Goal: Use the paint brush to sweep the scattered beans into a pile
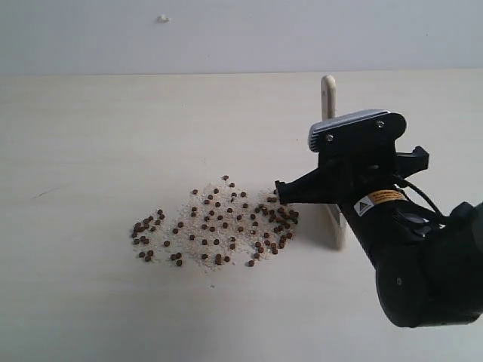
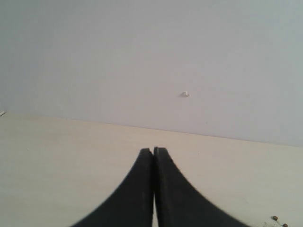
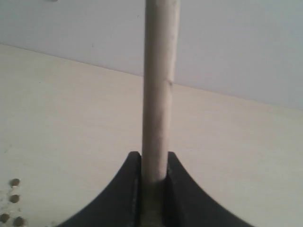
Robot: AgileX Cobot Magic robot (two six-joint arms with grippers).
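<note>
R tool [image 3: 154, 158] pinches pale wood paint brush [image 3: 160, 85] handle nr round brown beans [image 1: 217, 220]; L tool [image 2: 153, 151] pressed together.

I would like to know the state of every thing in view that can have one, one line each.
Small round reddish-brown beans: scattered in a loose patch, not piled.
Wide flat cream-handled paint brush: clamped by its handle, bristle end beside the beans.
Right gripper: shut on the paint brush.
Left gripper: shut, holding nothing.
</note>
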